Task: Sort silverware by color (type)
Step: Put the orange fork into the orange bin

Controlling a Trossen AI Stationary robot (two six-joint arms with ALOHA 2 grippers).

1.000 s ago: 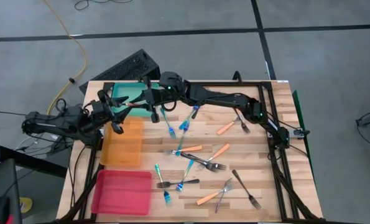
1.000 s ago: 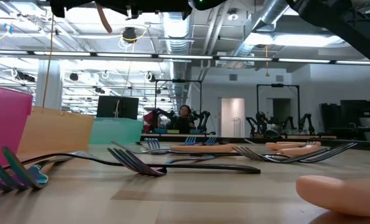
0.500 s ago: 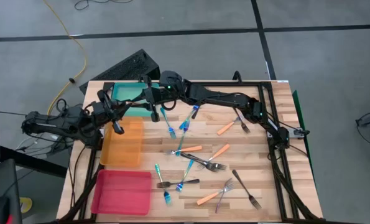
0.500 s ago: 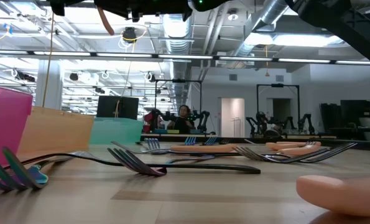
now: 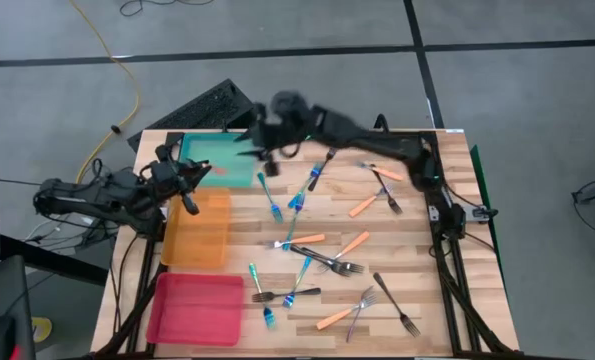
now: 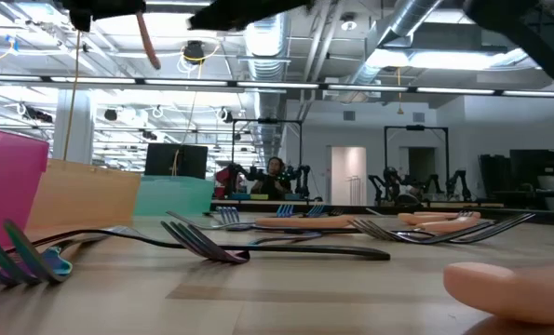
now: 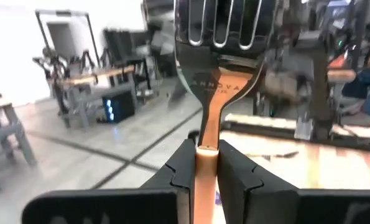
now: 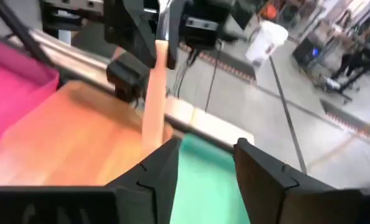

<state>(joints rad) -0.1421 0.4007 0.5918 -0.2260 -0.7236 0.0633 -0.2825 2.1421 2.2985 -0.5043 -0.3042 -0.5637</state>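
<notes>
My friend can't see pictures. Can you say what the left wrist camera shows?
Up close, the left gripper is shut on a fork with an orange handle, its silver prongs standing up near the camera. Behind it are a blurry room and a bit of the wooden table.

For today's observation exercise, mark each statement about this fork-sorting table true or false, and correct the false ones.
1. The left gripper is shut on an orange-handled metal fork. True.
2. The flat pink plastic tray holds several forks. False: no forks show in it.
3. The right gripper is open. True.
4. The flat orange plastic tray lies between the flat teal plastic tray and the pink one. True.
5. The right gripper holds a blue-handled fork. False: nothing is between its fingers.
</notes>
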